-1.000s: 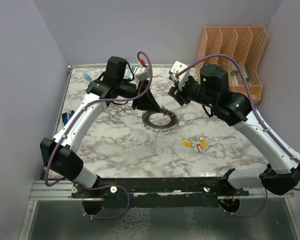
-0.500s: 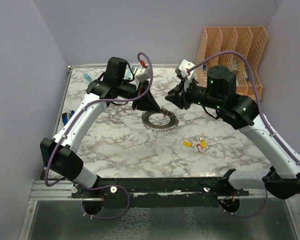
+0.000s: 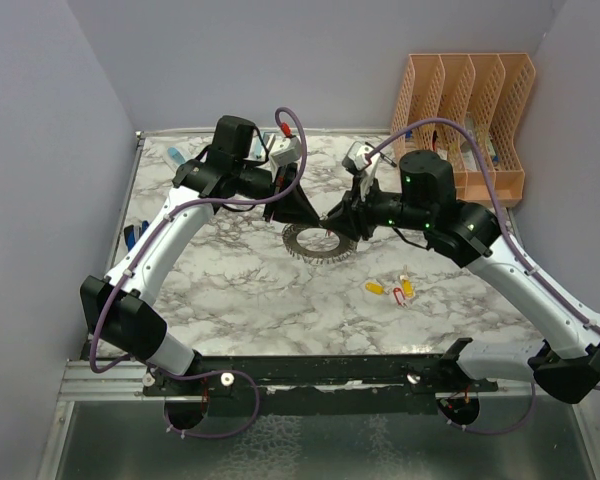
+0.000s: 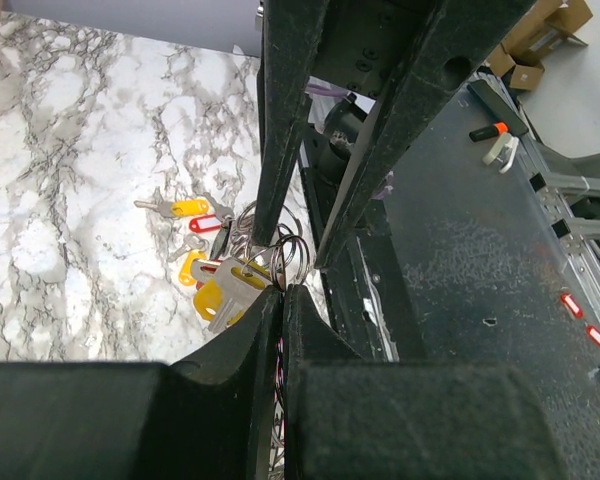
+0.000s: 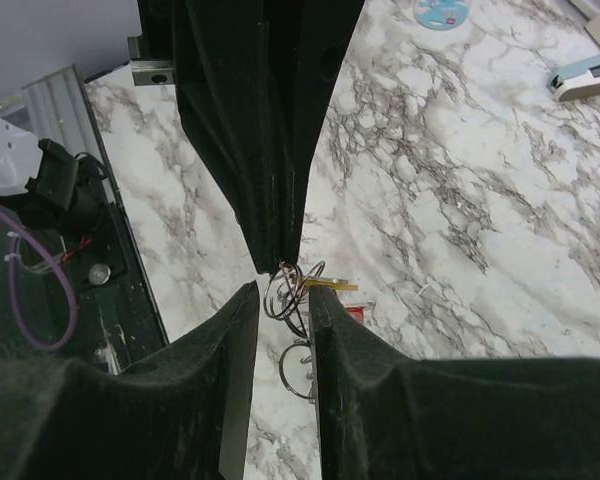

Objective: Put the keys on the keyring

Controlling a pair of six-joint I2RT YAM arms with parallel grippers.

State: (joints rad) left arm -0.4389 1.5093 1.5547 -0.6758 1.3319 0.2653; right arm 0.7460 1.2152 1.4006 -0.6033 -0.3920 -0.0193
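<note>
Marble table [image 3: 240,290]: loose keys [image 3: 392,289]; orange rack [image 3: 500,90], contents unclear.

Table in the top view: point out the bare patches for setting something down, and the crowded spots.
Bare marble lies between the left arm, the keyring and the near rail; a smaller patch sits between the loose keys and the right arm. Around the keyring, where both arms meet, is crowded.

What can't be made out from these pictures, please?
- Top view: the left tool and right tool cover where they meet the keyring.
- Right wrist view: unclear whether the right tool grips the keyring or just straddles it.
- Left wrist view: its own fingers cut off the keyring's lower part.
</note>
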